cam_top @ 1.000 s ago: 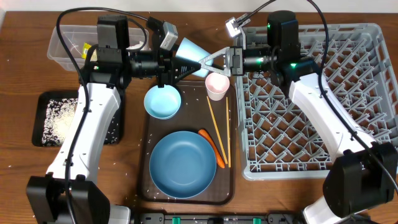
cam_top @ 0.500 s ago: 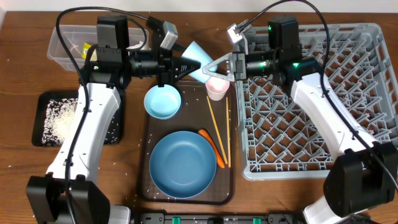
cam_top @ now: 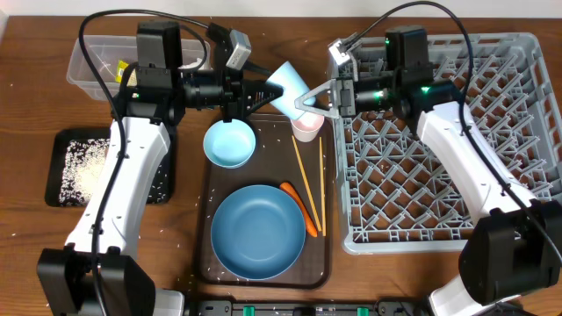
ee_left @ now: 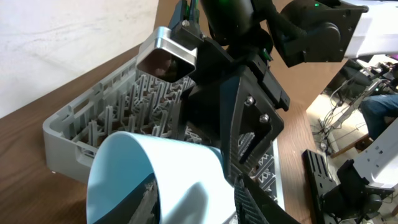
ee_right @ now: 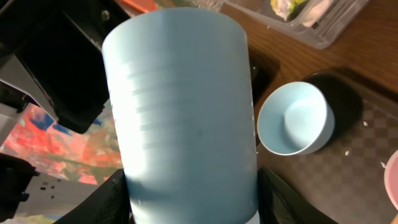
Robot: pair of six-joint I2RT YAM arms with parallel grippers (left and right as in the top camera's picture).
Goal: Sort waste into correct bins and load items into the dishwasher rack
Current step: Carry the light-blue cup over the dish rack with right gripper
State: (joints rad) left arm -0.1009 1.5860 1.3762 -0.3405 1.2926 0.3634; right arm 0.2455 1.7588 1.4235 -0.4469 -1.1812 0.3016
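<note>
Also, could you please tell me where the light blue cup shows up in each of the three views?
Overhead: the light blue cup is top centre, tilted, just above the pale pink cup.
Left wrist: cup lower left, close up, dishwasher rack behind it.
Right wrist: cup fills the centre, side wall facing us.
Landmark: the small light blue bowl, lower left of it overhead, to its right in right wrist; absent from left wrist.

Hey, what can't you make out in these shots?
Grip of the right gripper on the light blue cup: right wrist view, fingers cut off at bottom edge.
The pale pink cup: overhead, partly under that gripper.
Contents of the clear tub: overhead, left arm covers part.
</note>
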